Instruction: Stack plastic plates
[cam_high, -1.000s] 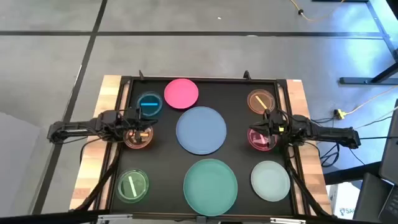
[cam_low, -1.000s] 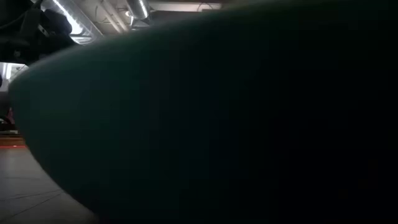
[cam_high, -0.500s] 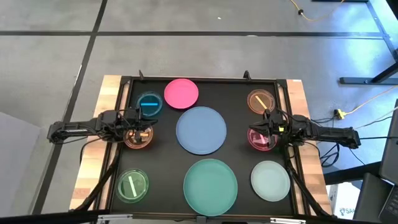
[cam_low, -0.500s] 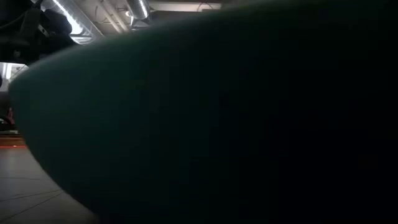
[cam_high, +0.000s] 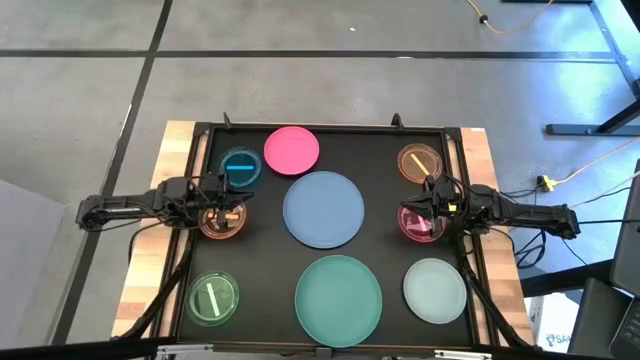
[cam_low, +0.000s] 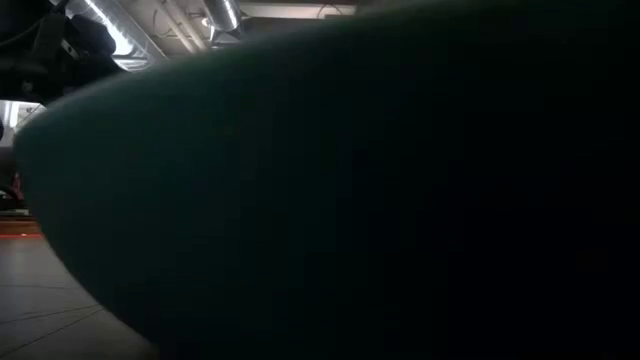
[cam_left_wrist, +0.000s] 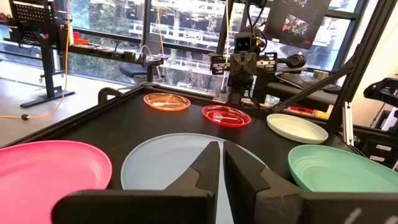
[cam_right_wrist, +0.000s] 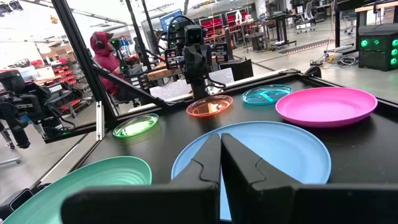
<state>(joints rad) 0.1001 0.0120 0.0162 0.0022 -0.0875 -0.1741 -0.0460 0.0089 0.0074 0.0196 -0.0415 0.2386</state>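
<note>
Around the large grey-blue plate (cam_high: 323, 208) at the mat's middle, eight plates lie unstacked. Left gripper (cam_high: 224, 202), fingers pressed together and empty, hovers over the orange plate (cam_high: 222, 219) to its left. Right gripper (cam_high: 421, 207), likewise closed and empty, hovers over the magenta plate (cam_high: 420, 222) to its right. The pale mint plate (cam_high: 338, 299) lies just beside it, on the near side.

Free room and obstacles: you find bare mat on the table (cam_high: 385, 160) between the grey-blue plate (cam_high: 323, 208) at centre and the small plates along both side edges; the teal plate (cam_high: 338, 298) crowds the near edge.
</note>
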